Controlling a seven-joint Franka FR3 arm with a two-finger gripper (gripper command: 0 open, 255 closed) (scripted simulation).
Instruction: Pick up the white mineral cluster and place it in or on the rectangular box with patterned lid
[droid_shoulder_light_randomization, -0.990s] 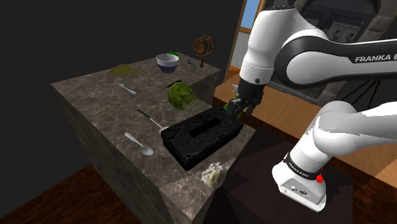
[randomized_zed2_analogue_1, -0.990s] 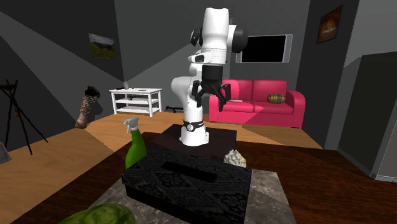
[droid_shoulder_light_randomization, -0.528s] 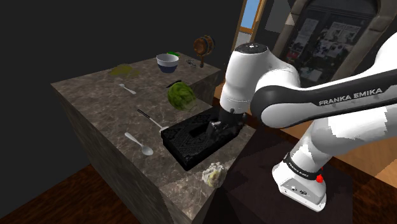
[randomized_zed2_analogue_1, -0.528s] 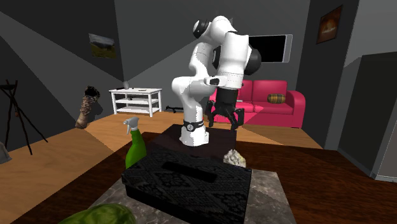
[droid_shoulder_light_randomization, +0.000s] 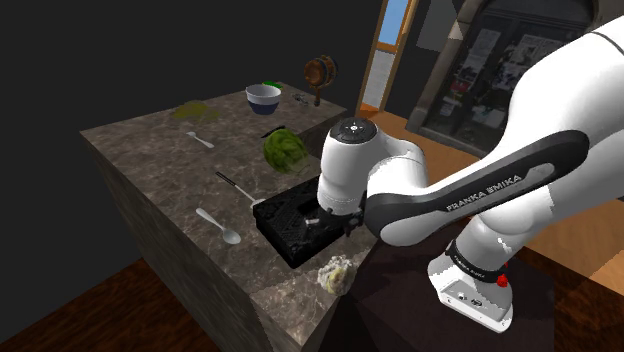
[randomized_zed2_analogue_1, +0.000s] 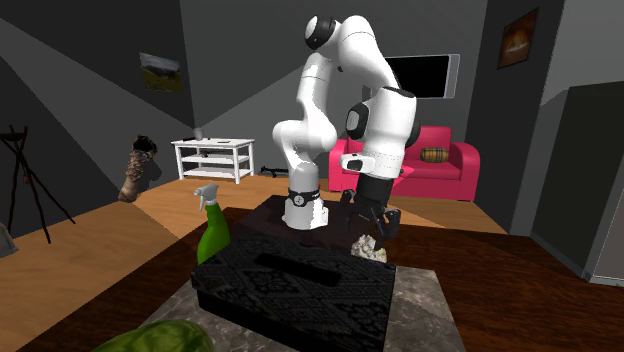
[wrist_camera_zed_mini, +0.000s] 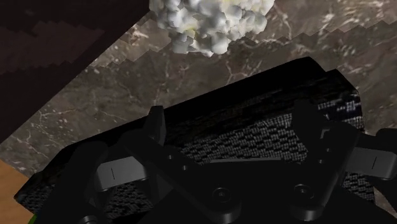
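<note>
The dark marbled counter (droid_shoulder_light_randomization: 140, 140) I work at carries a blue-and-white bowl (droid_shoulder_light_randomization: 264, 97) at its far end, a green leafy head (droid_shoulder_light_randomization: 283, 149) nearer the middle, and a pale spoon (droid_shoulder_light_randomization: 218, 226) lying flat. A green spray bottle (randomized_zed2_analogue_1: 212, 232) stands upright. Behind it are a pink sofa (randomized_zed2_analogue_1: 450, 175), a low white shelf (randomized_zed2_analogue_1: 212, 158) and a dark wall screen (randomized_zed2_analogue_1: 430, 75).

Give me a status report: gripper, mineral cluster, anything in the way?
Gripper open, hovering over black patterned box. White mineral cluster loose on counter just beyond. Nothing seen between them.
</note>
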